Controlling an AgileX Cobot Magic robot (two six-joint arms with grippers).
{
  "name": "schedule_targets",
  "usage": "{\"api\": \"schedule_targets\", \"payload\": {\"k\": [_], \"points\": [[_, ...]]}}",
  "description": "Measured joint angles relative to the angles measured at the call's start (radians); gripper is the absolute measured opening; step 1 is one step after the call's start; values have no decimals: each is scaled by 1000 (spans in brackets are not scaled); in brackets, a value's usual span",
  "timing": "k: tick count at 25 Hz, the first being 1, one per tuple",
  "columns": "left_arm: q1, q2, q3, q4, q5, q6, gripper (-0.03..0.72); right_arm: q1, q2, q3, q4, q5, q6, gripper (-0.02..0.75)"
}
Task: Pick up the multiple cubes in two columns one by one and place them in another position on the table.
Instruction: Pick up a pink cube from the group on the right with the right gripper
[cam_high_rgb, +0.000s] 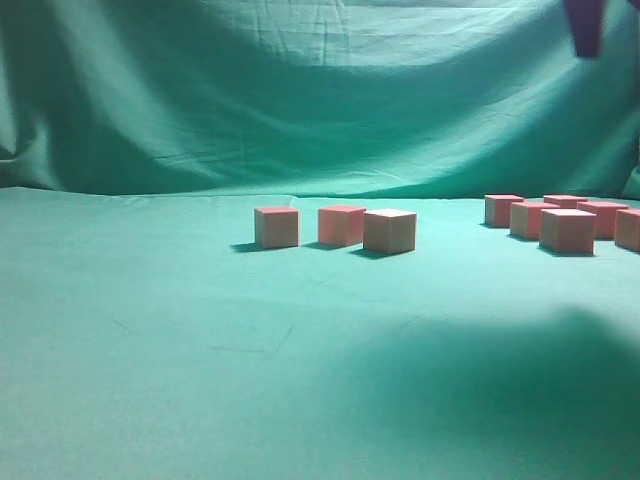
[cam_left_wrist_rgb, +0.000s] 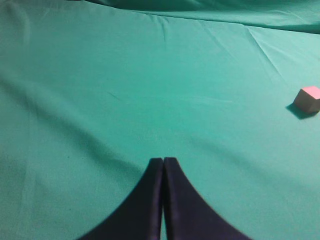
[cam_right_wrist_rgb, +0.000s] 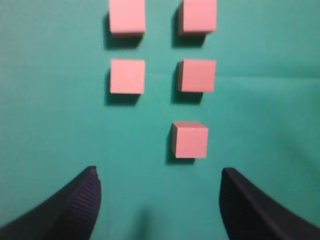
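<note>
Pink-topped cubes lie in two columns on the green table (cam_right_wrist_rgb: 55, 125) under my right gripper (cam_right_wrist_rgb: 159, 175), which hovers open and empty. The left column shows two cubes (cam_right_wrist_rgb: 127, 76), the right column three, the nearest cube (cam_right_wrist_rgb: 190, 140) just ahead of the fingers. In the exterior view this group (cam_high_rgb: 567, 230) sits at the right, with a dark piece of the right gripper (cam_high_rgb: 583, 28) high above it. Three cubes (cam_high_rgb: 341, 225) stand in a row mid-table. My left gripper (cam_left_wrist_rgb: 163, 160) is shut and empty over bare cloth, with one cube (cam_left_wrist_rgb: 307, 98) far off to its right.
The same green cloth hangs as a backdrop (cam_high_rgb: 300, 90) behind the table. A broad shadow falls on the cloth at the front right (cam_high_rgb: 520, 390). Wide bare cloth lies to the left of the middle row.
</note>
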Motion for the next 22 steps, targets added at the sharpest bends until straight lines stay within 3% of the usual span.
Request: {"api": "schedule_targets", "payload": {"k": [10,21,22], "points": [[0,0,0,0,0,0,0,-149,-16,323,40,-232,-21,460],[0,0,0,0,0,0,0,-168,102,342,64,-378,-88,460],[0,0,0,0,0,0,0,-168,112,342,64,-387,-88,398]]}}
